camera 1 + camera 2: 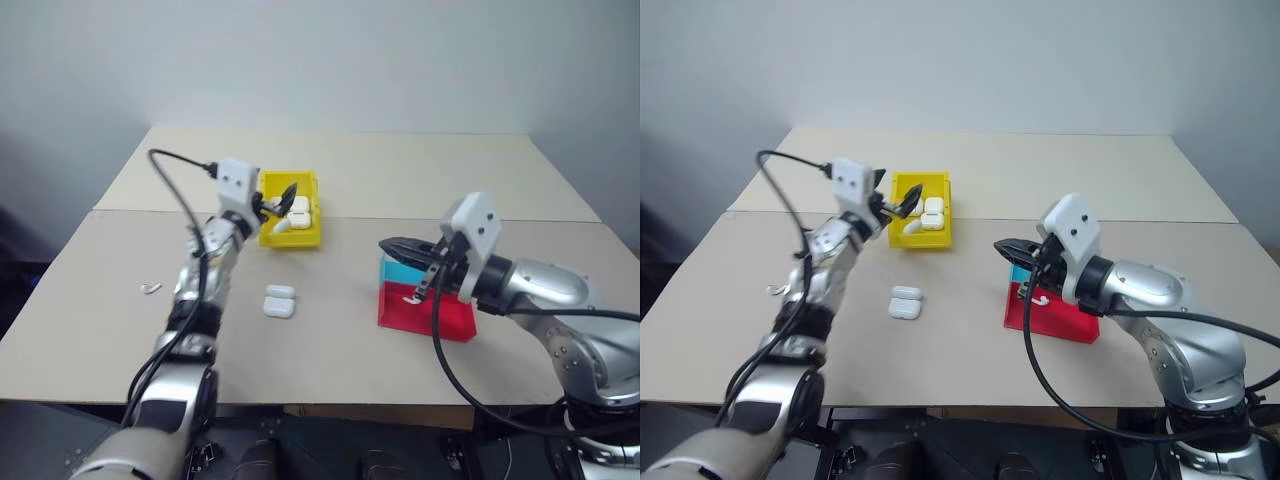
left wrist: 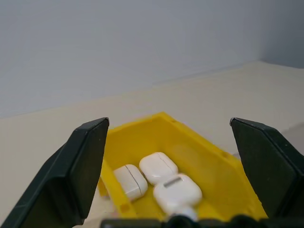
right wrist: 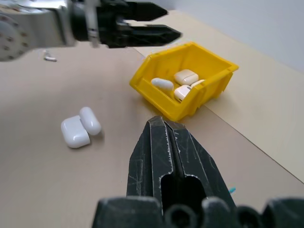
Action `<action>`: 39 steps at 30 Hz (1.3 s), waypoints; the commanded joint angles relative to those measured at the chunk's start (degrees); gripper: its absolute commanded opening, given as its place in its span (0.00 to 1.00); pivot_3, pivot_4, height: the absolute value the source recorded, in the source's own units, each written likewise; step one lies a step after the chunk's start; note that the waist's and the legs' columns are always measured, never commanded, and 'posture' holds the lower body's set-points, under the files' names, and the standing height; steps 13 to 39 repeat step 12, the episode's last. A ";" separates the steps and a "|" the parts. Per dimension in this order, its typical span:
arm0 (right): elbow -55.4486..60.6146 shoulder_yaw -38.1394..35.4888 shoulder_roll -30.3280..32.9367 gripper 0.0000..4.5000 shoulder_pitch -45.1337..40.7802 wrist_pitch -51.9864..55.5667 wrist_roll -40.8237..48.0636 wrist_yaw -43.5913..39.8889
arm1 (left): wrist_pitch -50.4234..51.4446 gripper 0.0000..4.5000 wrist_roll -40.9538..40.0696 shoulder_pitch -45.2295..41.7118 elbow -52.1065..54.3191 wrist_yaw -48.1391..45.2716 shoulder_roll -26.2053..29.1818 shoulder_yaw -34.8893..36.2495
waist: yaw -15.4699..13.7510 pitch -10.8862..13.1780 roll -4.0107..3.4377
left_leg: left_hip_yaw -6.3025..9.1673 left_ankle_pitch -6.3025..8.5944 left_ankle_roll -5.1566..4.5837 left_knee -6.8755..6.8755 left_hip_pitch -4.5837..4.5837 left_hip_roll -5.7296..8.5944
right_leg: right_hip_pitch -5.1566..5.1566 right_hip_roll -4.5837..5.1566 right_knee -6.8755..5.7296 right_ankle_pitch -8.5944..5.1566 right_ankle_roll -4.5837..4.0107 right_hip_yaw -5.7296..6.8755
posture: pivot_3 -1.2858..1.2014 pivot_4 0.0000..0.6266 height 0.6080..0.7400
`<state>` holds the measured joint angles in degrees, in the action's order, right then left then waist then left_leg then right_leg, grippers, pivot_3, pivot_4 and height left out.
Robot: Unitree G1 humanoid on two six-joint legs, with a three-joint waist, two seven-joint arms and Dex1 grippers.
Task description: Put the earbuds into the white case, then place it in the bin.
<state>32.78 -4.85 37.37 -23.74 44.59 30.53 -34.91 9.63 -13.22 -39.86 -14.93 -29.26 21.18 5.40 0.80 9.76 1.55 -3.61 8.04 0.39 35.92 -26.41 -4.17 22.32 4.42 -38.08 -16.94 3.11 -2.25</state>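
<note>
The yellow bin [image 1: 303, 238] stands at mid-table with four white cases [image 2: 158, 167] lying inside it. My left gripper [image 1: 283, 197] hovers just over the bin's near-left rim. It is open wide, with nothing between its fingers [image 2: 85, 161]. Two more white cases [image 1: 279, 300] lie side by side on the table in front of the bin. My right gripper [image 1: 388, 245] is shut and empty above the teal tray [image 1: 398, 270]. A tiny white piece [image 1: 411, 298] lies in the red tray [image 1: 450, 320]; I cannot tell whether it is an earbud.
A small white hooked item [image 1: 151, 288] lies on the table to the far left. A seam crosses the tabletop beneath the bin. Bare tabletop lies between the loose cases and the red tray.
</note>
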 commanded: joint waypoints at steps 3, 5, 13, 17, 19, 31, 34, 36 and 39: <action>-3.97 0.82 1.94 0.00 4.52 -10.17 -4.76 -4.41 | 17.33 0.99 -14.30 20.70 37.50 -9.29 13.61 6.31 | 0.38 0.00 0.00 | -0.03 0.00 0.01 -0.01 0.07 -0.07 | -0.04 -0.01 0.00 0.00 -0.01 -0.01 | 0.52 0.24 1.00; -5.04 -0.42 2.44 0.00 5.92 -11.47 -3.28 -7.19 | 20.93 0.99 -18.39 28.37 45.80 -9.84 16.83 10.83 | -0.02 0.00 0.00 | -0.05 0.00 0.01 0.00 0.11 -0.12 | -0.06 -0.01 0.00 -0.01 -0.03 0.01 | 0.52 0.24 1.00; -7.09 -7.05 8.47 0.00 8.03 -11.67 2.09 -16.65 | 29.63 0.99 -29.41 43.63 61.47 -8.05 22.36 24.02 | -0.65 -0.03 0.05 | -0.09 0.01 0.01 0.04 0.25 -0.15 | -0.22 0.01 0.08 0.00 -0.11 0.01 | 0.52 0.24 1.00; -7.09 -7.05 8.47 0.00 8.03 -11.67 2.09 -16.65 | 29.63 0.99 -29.41 43.63 61.47 -8.05 22.36 24.02 | -0.65 -0.03 0.05 | -0.09 0.01 0.01 0.04 0.25 -0.15 | -0.22 0.01 0.08 0.00 -0.11 0.01 | 0.52 0.24 1.00; -7.09 -7.05 8.47 0.00 8.03 -11.67 2.09 -16.65 | 29.63 0.99 -29.41 43.63 61.47 -8.05 22.36 24.02 | -0.65 -0.03 0.05 | -0.09 0.01 0.01 0.04 0.25 -0.15 | -0.22 0.01 0.08 0.00 -0.11 0.01 | 0.52 0.24 1.00; -7.09 -7.05 8.47 0.00 8.03 -11.67 2.09 -16.65 | 29.63 0.99 -29.41 43.63 61.47 -8.05 22.36 24.02 | -0.65 -0.03 0.05 | -0.09 0.01 0.01 0.04 0.25 -0.15 | -0.22 0.01 0.08 0.00 -0.11 0.01 | 0.52 0.24 1.00; -7.09 -7.05 8.47 0.00 8.03 -11.67 2.09 -16.65 | 29.63 0.99 -29.41 43.63 61.47 -8.05 22.36 24.02 | -0.65 -0.03 0.05 | -0.09 0.01 0.01 0.04 0.25 -0.15 | -0.22 0.01 0.08 0.00 -0.11 0.01 | 0.52 0.24 1.00; -7.09 -7.05 8.47 0.00 8.03 -11.67 2.09 -16.65 | 29.63 0.99 -29.41 43.63 61.47 -8.05 22.36 24.02 | -0.65 -0.03 0.05 | -0.09 0.01 0.01 0.04 0.25 -0.15 | -0.22 0.01 0.08 0.00 -0.11 0.01 | 0.52 0.24 1.00; -7.09 -7.05 8.47 0.00 8.03 -11.67 2.09 -16.65 | 29.63 0.99 -29.41 43.63 61.47 -8.05 22.36 24.02 | -0.65 -0.03 0.05 | -0.09 0.01 0.01 0.04 0.25 -0.15 | -0.22 0.01 0.08 0.00 -0.11 0.01 | 0.52 0.24 1.00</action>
